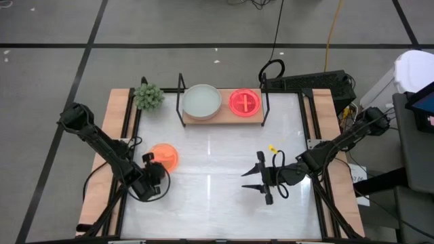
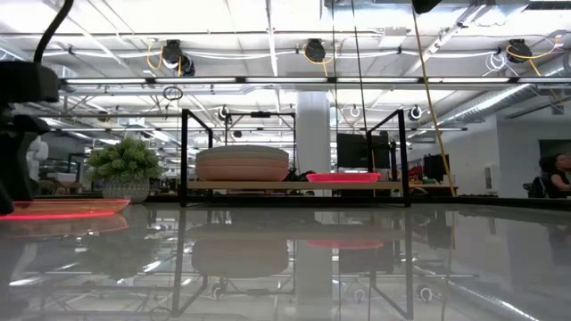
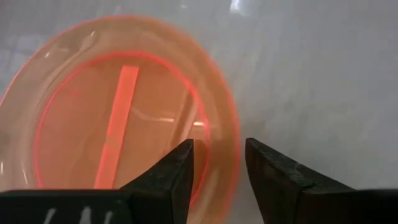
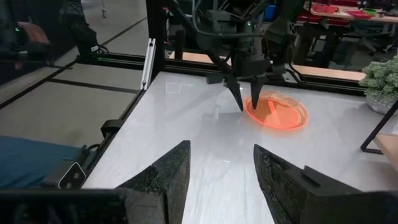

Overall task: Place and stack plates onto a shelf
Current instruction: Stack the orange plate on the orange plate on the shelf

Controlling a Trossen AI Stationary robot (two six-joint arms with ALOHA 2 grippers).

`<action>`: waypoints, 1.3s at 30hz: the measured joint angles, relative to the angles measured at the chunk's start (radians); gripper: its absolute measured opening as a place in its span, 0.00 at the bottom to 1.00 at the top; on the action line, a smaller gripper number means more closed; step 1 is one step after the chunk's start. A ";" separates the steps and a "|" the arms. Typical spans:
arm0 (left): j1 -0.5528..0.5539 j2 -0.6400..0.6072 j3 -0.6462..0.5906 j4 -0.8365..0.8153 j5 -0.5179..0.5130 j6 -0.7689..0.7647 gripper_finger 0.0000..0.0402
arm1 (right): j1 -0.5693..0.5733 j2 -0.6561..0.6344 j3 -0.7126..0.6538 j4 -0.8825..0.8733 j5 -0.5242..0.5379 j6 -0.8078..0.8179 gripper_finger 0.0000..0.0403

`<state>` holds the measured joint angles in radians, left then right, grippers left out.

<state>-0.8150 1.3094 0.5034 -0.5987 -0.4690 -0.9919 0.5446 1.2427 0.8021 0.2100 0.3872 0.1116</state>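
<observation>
While its two fingers stand apart astride the near rim of the orange plate (image 3: 118, 118), the left gripper (image 3: 217, 165) is spread open, one tip over the plate's inner surface and the other just outside the edge; whether either tip touches the rim cannot be told. That plate lies flat on the white bench (image 1: 217, 196), towards its left side, and the right wrist view shows the same gripper pointing down at the plate's edge.

The right gripper (image 1: 255, 181) hangs over the bench's right half, well apart from any plate, its fingers also spread and holding nothing.

At the far edge of the bench stands the shelf (image 1: 224, 119), a light-wood board in a black wire frame. On its left half sits a stack of larger plates (image 1: 201, 100), pale grey on top; on its right half rests a hot pink plate (image 1: 244, 102), just beside the stack. A small potted plant (image 1: 148, 96) stands left of the shelf.
</observation>
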 joint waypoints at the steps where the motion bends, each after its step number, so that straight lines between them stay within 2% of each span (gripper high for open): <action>1: 0.000 0.000 -0.011 0.004 0.001 -0.004 0.37 | 0.000 0.000 0.000 0.000 0.000 0.000 0.39; 6: -0.001 -0.002 -0.035 0.025 0.003 -0.003 0.37 | 0.000 0.000 0.000 -0.001 0.000 0.000 0.39; 11: -0.002 -0.002 -0.036 0.031 -0.003 0.077 0.34 | 0.002 0.000 0.000 -0.001 0.000 0.026 0.39; 18: -0.001 0.000 -0.038 0.026 -0.019 0.172 0.14 | 0.002 0.000 0.000 -0.001 0.000 0.033 0.39; 23: -0.001 0.000 -0.039 0.020 -0.037 0.187 0.03 | 0.002 0.000 0.000 -0.001 0.000 0.031 0.39; 32: -0.001 0.000 0.037 0.024 -0.029 0.263 0.02 | 0.002 0.000 0.000 -0.002 0.000 0.026 0.39; 39: -0.001 0.000 0.191 0.026 -0.033 0.527 0.02 | 0.002 0.000 0.000 -0.016 -0.001 0.004 0.39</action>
<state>-0.8158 1.3098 0.6939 -0.5729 -0.5023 -0.4645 0.5461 1.2423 0.8021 0.1936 0.3864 0.1158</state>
